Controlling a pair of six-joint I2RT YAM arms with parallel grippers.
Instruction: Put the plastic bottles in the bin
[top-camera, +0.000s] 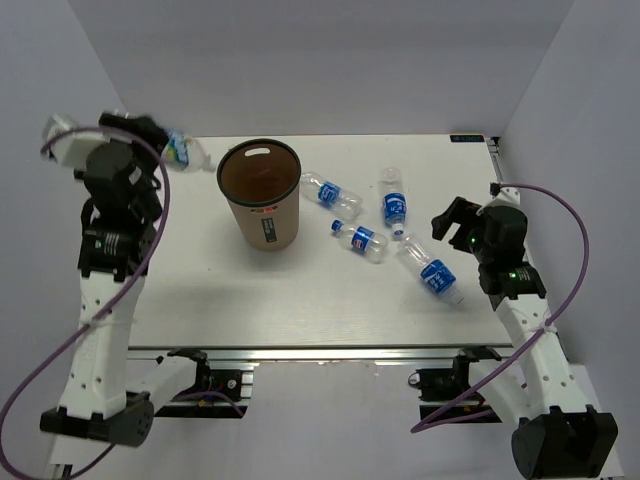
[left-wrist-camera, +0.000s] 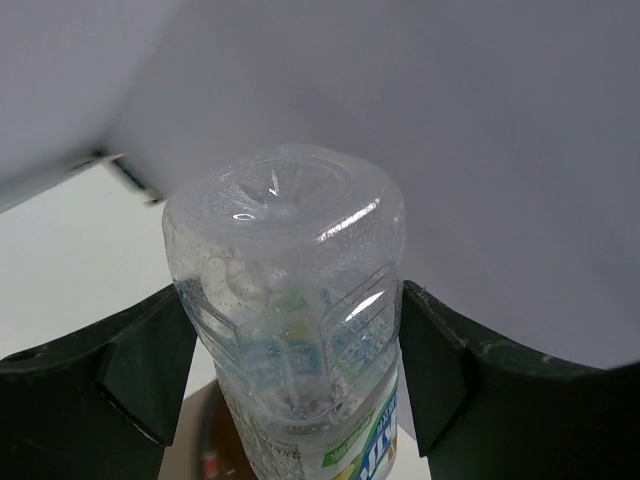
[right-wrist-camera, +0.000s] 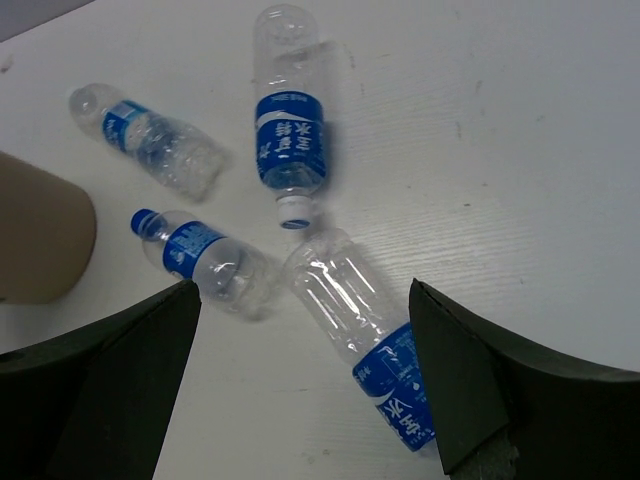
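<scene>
Looking down from the top camera, you are seeing the left arm reaching toward the far left corner of the tabletop. The left jaws are gripping the held bottle, which is sitting just left of the bin and outside its rim. The bin is standing upright toward the far side of the tabletop, its open mouth facing up. To its right four more plastic bottles are lying on their sides: the bottle nearest the bin, the far bottle, the middle bottle and the near bottle. The right arm is hovering at the right edge, the right jaws standing wide open beside the near bottle and holding nothing. Turning to the left wrist camera, you are watching the held bottle filling the centre, its moulded base facing the lens and both dark fingers pressing against its sides. Moving to the right wrist camera, you are looking past the two spread fingers at the near bottle, lying below the gap between them and touching neither. The far bottle is pointing its white cap at it, the middle bottle is showing a blue cap, the bottle nearest the bin is lying beyond, and the wall of the bin is showing at the left edge.
</scene>
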